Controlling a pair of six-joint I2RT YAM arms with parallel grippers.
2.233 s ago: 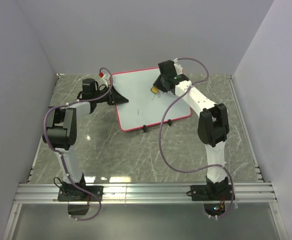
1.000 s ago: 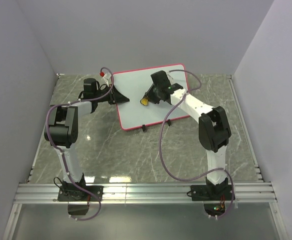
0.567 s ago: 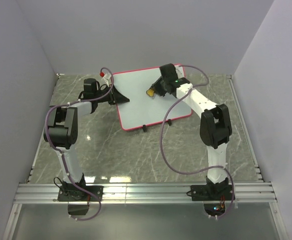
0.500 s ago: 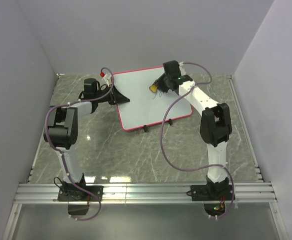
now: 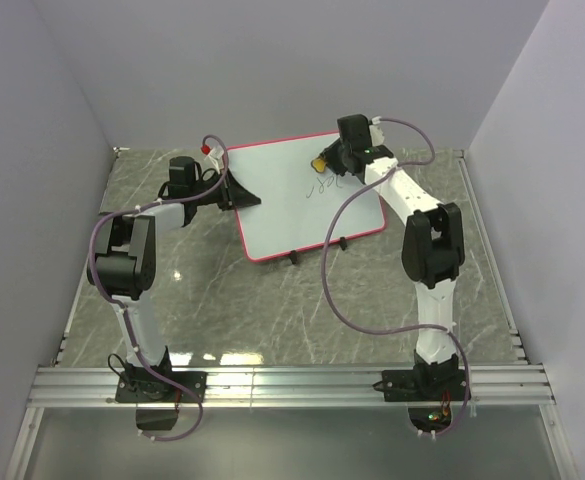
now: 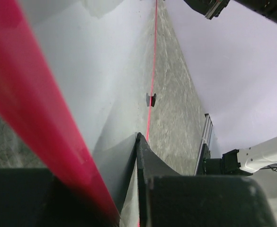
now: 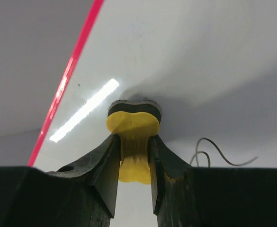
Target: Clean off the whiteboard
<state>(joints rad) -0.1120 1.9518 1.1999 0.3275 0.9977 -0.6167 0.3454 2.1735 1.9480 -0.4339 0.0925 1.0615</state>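
Note:
The whiteboard (image 5: 287,210) lies tilted at the back of the table, white with a red-pink rim, and carries a black scribble (image 5: 324,185). My left gripper (image 5: 244,198) is shut on the board's left edge. In the left wrist view its jaws (image 6: 131,151) pinch the board (image 6: 105,66) just behind the blurred red rim (image 6: 34,118). My right gripper (image 5: 324,161) is shut on the yellow bone-shaped eraser (image 5: 318,161) near the board's far edge. In the right wrist view the eraser (image 7: 132,124) has its dark felt pressed on the board (image 7: 200,52), left of the scribble (image 7: 214,153).
Two black clip feet (image 5: 292,257) (image 5: 340,242) stick out from the board's near edge, and one shows in the left wrist view (image 6: 150,99). Grey walls close in the marbled table (image 5: 222,300) at the back and sides. A metal rail (image 5: 292,385) runs along the near edge.
My right gripper swept the eraser left across the board, then back right and up to the far edge. The scribble it was covering now shows. The left gripper has not moved.

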